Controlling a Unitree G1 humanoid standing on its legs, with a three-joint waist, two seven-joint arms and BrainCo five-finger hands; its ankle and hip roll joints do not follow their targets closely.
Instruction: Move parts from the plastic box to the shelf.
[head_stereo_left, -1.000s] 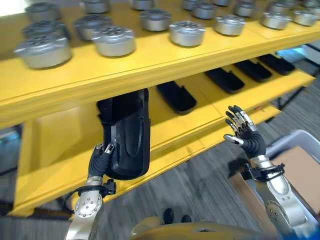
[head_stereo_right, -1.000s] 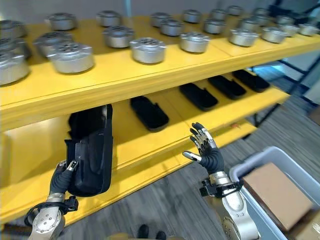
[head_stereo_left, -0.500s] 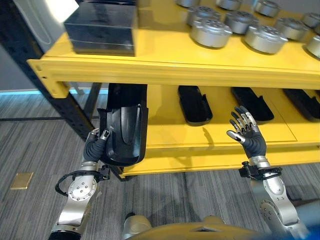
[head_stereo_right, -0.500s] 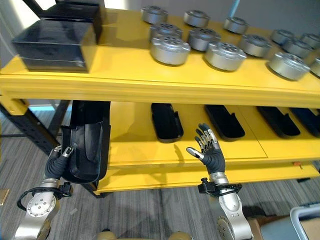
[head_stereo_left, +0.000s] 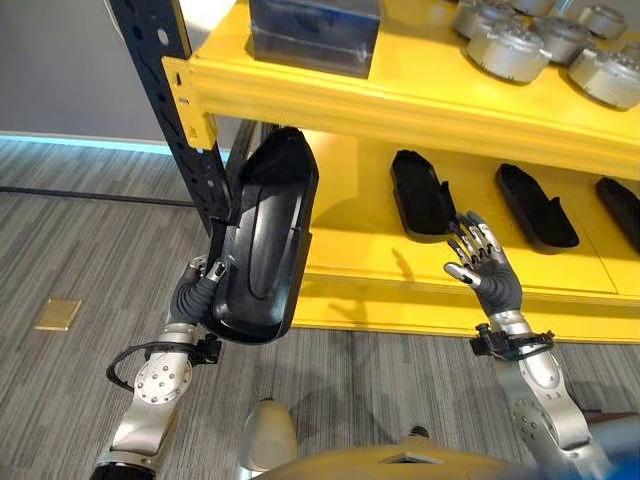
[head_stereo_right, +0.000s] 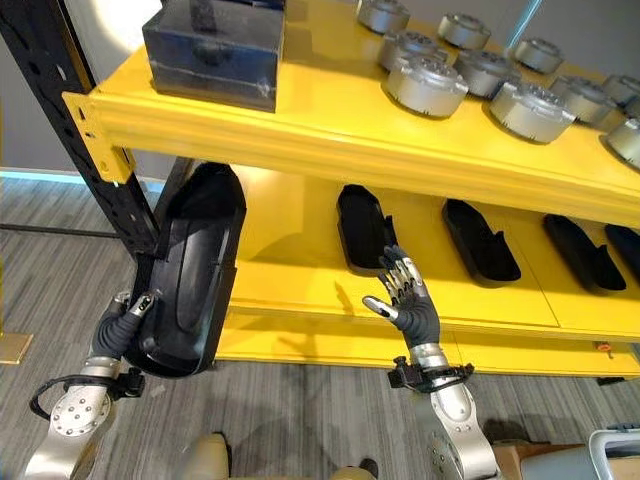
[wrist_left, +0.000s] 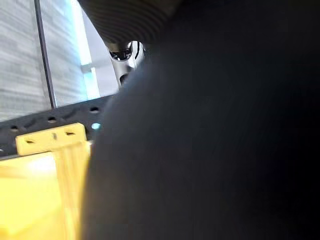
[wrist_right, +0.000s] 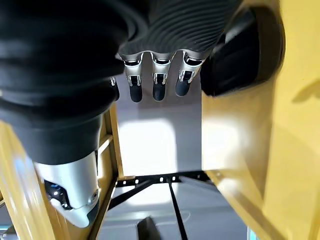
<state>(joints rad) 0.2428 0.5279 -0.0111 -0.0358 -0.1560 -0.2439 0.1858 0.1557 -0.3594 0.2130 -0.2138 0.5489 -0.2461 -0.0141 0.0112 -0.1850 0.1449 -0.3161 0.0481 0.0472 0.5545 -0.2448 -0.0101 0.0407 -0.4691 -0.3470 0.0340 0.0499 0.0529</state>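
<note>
A long black plastic part (head_stereo_left: 262, 240) stands nearly upright in front of the left end of the yellow lower shelf (head_stereo_left: 350, 225). My left hand (head_stereo_left: 197, 290) is shut on its lower edge, and the part's dark back (wrist_left: 210, 140) lies close before the left wrist camera. Its upper tip reaches just under the upper shelf's beam (head_stereo_left: 400, 95). My right hand (head_stereo_left: 480, 265) is raised in front of the lower shelf with fingers (wrist_right: 157, 82) straight and spread, holding nothing. Four similar black parts (head_stereo_left: 422, 193) (head_stereo_left: 535, 205) lie on the lower shelf beyond it.
A black box (head_stereo_left: 315, 30) and several round metal parts (head_stereo_left: 510, 50) sit on the upper shelf. A black perforated upright post (head_stereo_left: 165, 90) stands at the shelf's left end, close to the held part. Grey carpet floor (head_stereo_left: 80, 250) lies to the left.
The whole view has swung towards the shelf's left end. The black part stays in my left hand and now leans with its top to the right. The right hand remains raised and open.
</note>
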